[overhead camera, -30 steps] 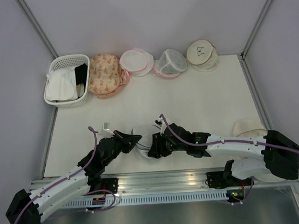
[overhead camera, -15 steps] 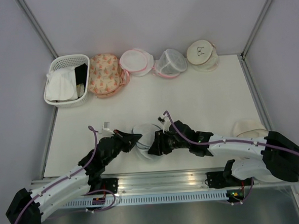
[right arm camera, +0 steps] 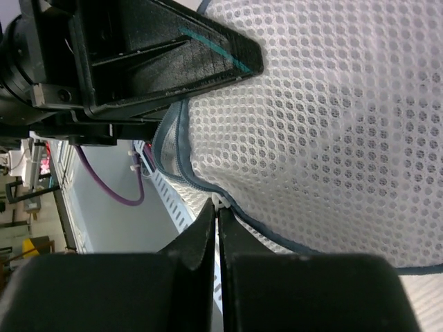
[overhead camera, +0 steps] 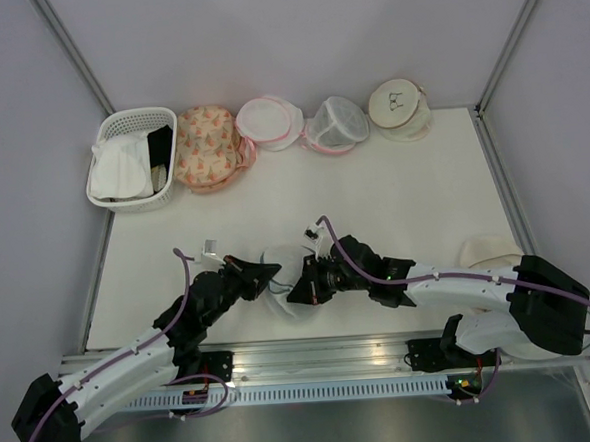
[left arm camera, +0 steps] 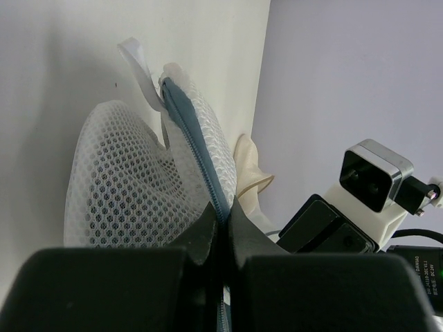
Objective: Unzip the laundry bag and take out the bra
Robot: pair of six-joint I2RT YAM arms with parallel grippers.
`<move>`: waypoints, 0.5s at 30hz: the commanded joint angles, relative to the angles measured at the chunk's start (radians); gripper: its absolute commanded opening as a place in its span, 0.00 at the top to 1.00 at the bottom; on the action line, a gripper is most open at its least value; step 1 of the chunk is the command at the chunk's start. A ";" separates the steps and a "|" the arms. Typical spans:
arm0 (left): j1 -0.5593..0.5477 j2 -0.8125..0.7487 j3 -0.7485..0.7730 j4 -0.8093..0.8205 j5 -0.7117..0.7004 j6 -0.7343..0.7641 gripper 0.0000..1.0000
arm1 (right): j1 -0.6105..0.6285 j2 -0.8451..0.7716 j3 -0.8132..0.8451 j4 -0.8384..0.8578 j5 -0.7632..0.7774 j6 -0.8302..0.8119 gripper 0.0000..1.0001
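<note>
A: Right wrist view: right jaws (right arm camera: 217, 220) pinch the white zipper pull (right arm camera: 219, 203)?
B: Yes. Left jaws (left arm camera: 223, 220) clamp the bag's (overhead camera: 283, 278) zipper rim, bracing it near the counter's (overhead camera: 373, 191) front edge.

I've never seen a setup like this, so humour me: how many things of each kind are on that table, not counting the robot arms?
Mesh laundry bags: 4
Floral pink bag: 1
White basket: 1
Cream item at the right edge, partly hidden: 1
Total: 7
</note>
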 commanded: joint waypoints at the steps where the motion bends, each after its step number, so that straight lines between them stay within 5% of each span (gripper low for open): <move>1: -0.001 -0.010 -0.017 0.014 0.032 0.022 0.98 | -0.004 -0.026 0.060 -0.002 0.039 -0.022 0.99; 15: -0.002 -0.052 -0.037 -0.006 -0.002 0.017 0.98 | 0.002 -0.129 0.057 -0.397 0.155 -0.085 0.99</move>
